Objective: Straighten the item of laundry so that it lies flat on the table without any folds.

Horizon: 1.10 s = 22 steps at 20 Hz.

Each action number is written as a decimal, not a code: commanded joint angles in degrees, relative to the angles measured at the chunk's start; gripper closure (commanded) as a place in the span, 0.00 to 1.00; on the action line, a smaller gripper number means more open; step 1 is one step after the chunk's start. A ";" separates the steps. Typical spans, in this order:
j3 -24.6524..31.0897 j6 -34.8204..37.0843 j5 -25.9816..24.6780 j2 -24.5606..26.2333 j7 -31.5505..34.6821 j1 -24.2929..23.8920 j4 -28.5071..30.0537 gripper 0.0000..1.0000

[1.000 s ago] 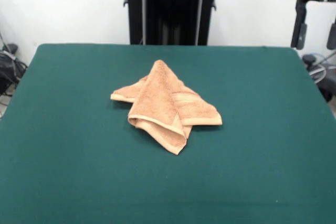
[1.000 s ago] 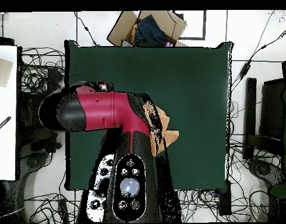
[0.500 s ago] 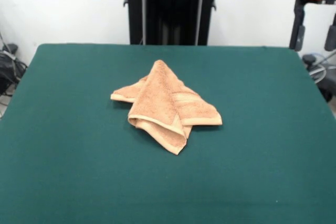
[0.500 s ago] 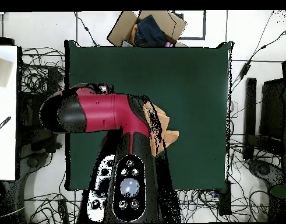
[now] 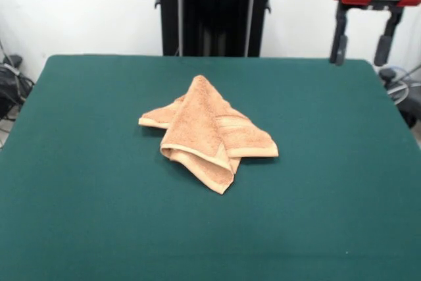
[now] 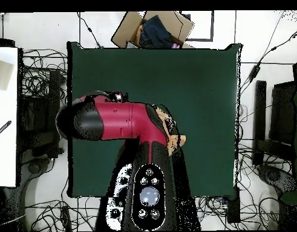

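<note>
Hand (image 5: 359,47) apart from crumpled towel (image 5: 209,135)

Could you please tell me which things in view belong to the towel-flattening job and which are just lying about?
Part of the job:
- towel, folded over itself
- green table
- pincer, open, up at the far right, apart from the towel

Lying about:
- cardboard box beyond the table's edge
- cables on the floor
</note>
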 commanded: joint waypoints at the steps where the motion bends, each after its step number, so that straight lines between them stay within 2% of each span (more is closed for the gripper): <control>1: 4.04 -3.30 -0.30 -1.01 5.51 -3.60 8.75 0.00; 13: 8.30 -3.60 -0.62 -2.84 1.70 -8.94 11.56 0.00; 22: 9.04 -3.73 -1.84 -3.35 1.63 -10.50 12.34 0.00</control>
